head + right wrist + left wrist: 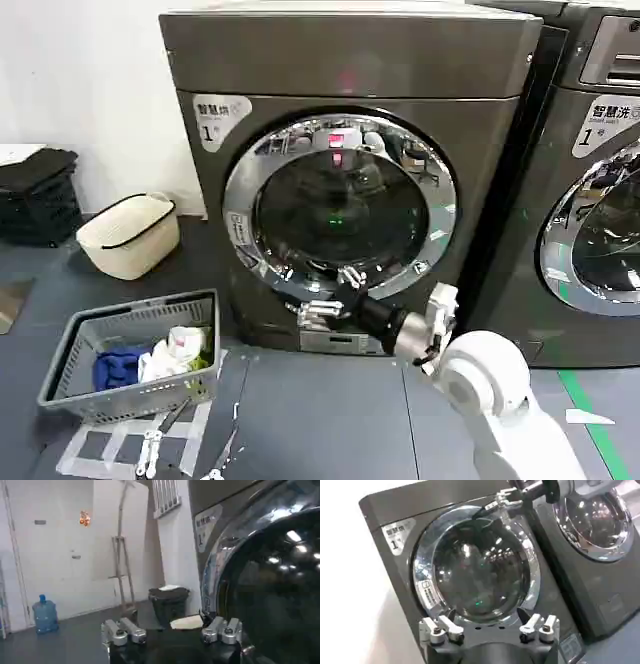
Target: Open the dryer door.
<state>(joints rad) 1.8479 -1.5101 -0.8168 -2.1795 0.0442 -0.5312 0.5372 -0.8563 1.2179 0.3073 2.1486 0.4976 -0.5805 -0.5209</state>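
Note:
The dark grey dryer (350, 60) stands in front of me, and its round chrome-rimmed glass door (340, 205) lies flush against the front. My right gripper (318, 312) reaches to the door's lower rim. In the right wrist view this gripper (172, 630) is open, with one finger (220, 629) right beside the chrome rim (212, 580) and nothing between the fingers. The left gripper (490, 630) is open and holds back from the dryer, facing the door (477, 565). From there the right gripper (502, 501) shows at the rim's edge.
A second machine (590, 180) stands close on the right. On the floor at the left lie a grey wire basket (130, 355) with clothes and a cream tub (128, 235). A black crate stands at the far left.

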